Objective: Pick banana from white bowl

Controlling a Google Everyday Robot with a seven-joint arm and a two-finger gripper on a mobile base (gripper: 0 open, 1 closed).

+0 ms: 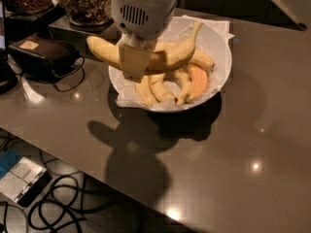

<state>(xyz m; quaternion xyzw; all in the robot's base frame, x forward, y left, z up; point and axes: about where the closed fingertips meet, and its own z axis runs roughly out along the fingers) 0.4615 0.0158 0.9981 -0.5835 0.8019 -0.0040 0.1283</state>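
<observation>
My gripper [133, 62] hangs over the left side of the white bowl [219, 47] and is shut on the banana [170, 56]. The banana is long, pale yellow and gently curved, with a slim stem pointing up to the right. It is held crosswise, lifted above the bowl, with its blunt end sticking out past the bowl's left rim. Several other bananas [154, 87] lie in the paper-lined bowl below, among them a short orange-tinted one [198, 81].
The bowl stands on a dark glossy table [252, 144]. A black box with a cable [41, 55] sits to the left. Jars of snacks [82, 3] stand at the back left. Cables and a small device [22, 181] lie on the floor below the table's front edge.
</observation>
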